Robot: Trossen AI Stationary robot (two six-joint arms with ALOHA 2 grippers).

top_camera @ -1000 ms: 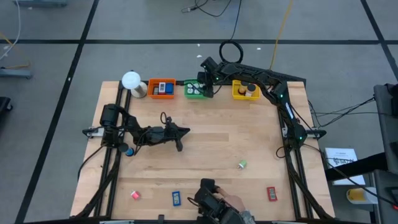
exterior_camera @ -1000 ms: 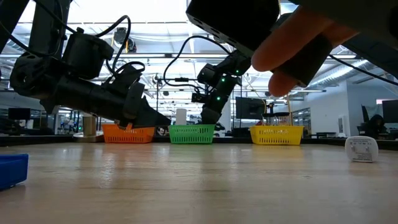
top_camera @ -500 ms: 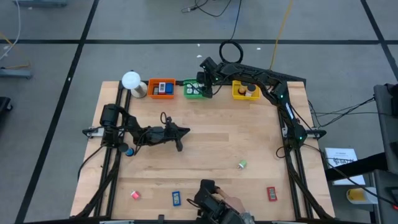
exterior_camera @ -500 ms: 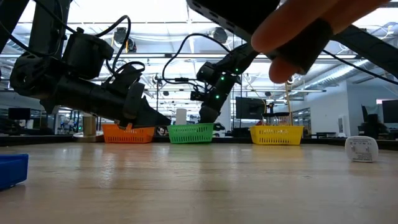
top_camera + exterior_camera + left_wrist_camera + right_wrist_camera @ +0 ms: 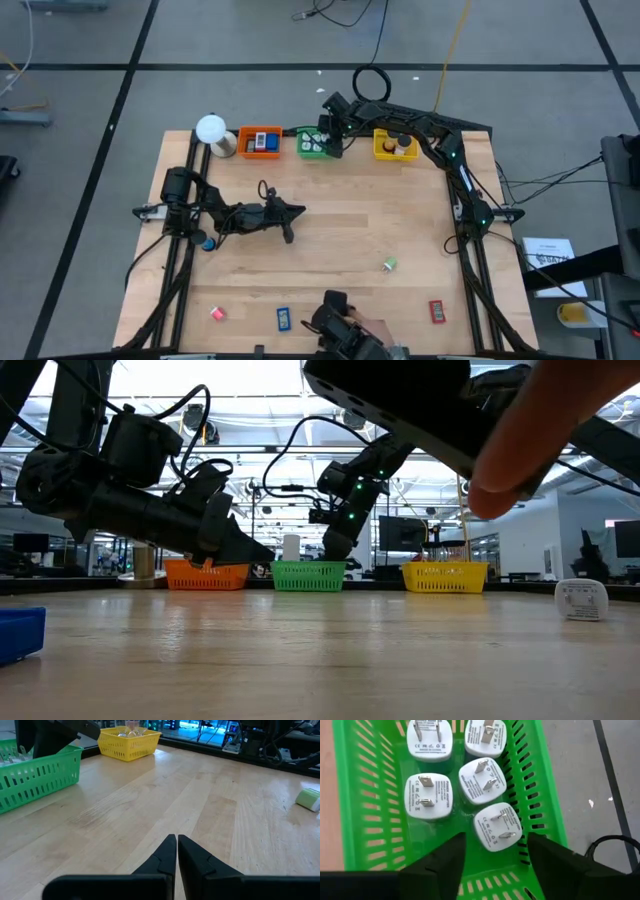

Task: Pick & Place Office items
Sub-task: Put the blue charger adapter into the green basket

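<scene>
Most of the sorting looked done. Along the upper edge of the high view stood three trays: the orange tray (image 5: 260,141) held blue and red flat pieces, the green tray (image 5: 350,795) held five white plug adapters (image 5: 497,826), and the yellow tray (image 5: 394,146) held dark round rolls.

The right gripper (image 5: 326,141) hung over the green tray, its fingers apart with nothing between them; the nearest adapter lay loose on the tray floor between the finger tips, so that drop appeared complete.

The left gripper (image 5: 297,210) rested left of centre in the high view, fingers pressed together and empty, waiting.

Five pieces were left on the table (image 5: 350,240), all in the lower part of the high view: a round blue piece by the left arm, a pink piece (image 5: 217,313) at lower left, a blue rectangle (image 5: 283,318) beside it, a green bit (image 5: 389,264) right of centre, and a red rectangle (image 5: 436,311) at lower right. A person's hand (image 5: 352,335) reached in at the bottom edge.
</scene>
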